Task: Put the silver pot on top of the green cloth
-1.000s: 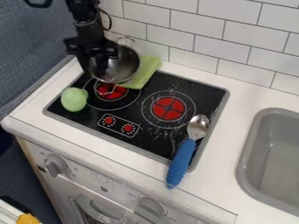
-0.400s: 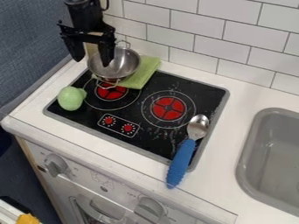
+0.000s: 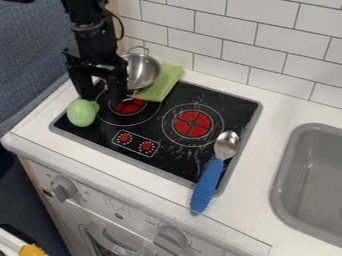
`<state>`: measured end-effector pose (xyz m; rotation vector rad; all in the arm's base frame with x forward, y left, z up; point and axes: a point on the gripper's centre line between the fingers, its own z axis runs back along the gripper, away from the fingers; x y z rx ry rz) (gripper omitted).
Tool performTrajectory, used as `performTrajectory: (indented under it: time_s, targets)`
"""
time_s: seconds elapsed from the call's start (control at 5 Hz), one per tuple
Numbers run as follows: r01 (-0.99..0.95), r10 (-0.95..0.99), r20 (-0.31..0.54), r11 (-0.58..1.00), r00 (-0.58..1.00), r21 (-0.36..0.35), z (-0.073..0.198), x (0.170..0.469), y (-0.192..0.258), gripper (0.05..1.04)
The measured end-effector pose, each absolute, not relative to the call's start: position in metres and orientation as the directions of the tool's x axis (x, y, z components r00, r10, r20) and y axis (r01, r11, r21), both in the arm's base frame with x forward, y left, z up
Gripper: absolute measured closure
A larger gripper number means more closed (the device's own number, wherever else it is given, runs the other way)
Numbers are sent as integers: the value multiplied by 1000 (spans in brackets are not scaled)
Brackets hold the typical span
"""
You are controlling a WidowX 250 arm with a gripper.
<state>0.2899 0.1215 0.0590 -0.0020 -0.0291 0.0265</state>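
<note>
Silver pot (image 3: 142,71), rounded and shiny, 2 thin handles (image 3: 139,48); black fingers (image 3: 118,86) wide apart.

Right of the glossy black cooktop (image 3: 175,159), the sink (image 3: 283,165) looks matt and smooth; behind it, the tiles (image 3: 220,52) look smooth; on it, the pot (image 3: 142,71) is shiny metal.

The black arm (image 3: 93,37) hangs near upright, its tool (image 3: 101,98) (fingers spread apart) pointing down.

No legible text — just tiny, unreadable marks (image 3: 118,204) on the white front panel (image 3: 93,199).
</note>
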Motion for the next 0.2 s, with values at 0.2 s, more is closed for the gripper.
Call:
performTrajectory:
  time_s: [0.2]
  targets:
    - [-12,8,65,999,998,47,61,279,122,83]
